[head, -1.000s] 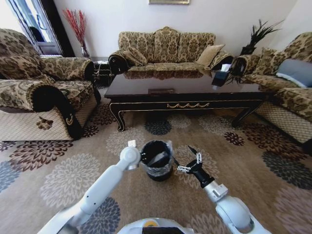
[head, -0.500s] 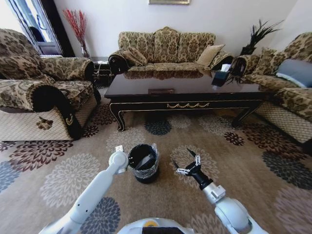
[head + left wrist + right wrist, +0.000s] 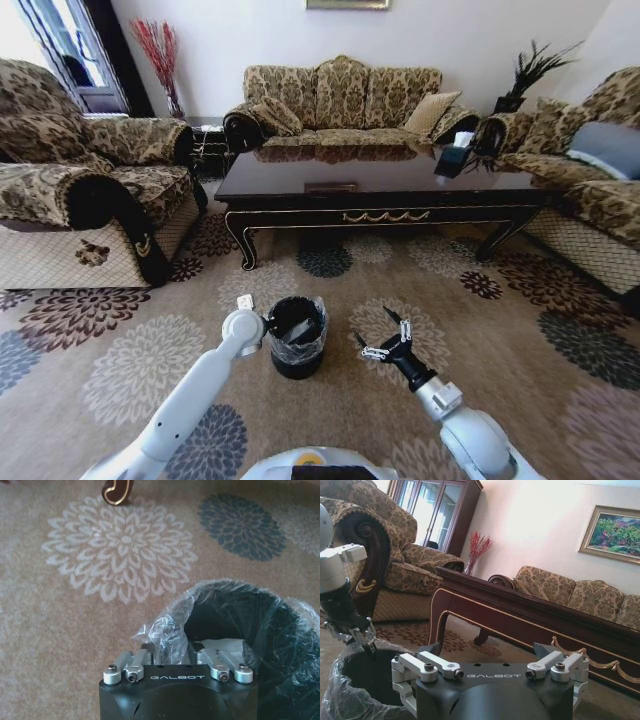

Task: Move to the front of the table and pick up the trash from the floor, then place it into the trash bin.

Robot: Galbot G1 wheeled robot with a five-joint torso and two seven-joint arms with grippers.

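Note:
The black trash bin [image 3: 297,340] with its crinkled clear liner stands on the patterned floor [image 3: 110,370], a short way in front of the dark table [image 3: 300,214]. My left gripper [image 3: 266,323] is opening at the bin's near-left rim, releasing the liner [image 3: 167,630]. The right wrist view shows that gripper at the bin [image 3: 355,690] too. A pale shape lies inside the bin; I cannot tell whether it is the trash. My right gripper [image 3: 383,336] hovers open and empty just right of the bin.
An armchair [image 3: 90,200] stands at the left and a sofa [image 3: 600,190] at the right, with a second sofa [image 3: 340,100] behind the table. A tissue box [image 3: 455,155] sits on the table's right end. Open carpet lies around the bin.
My left arm has slid the bin a little to the left along the carpet. The right gripper has shifted slightly and stays open.

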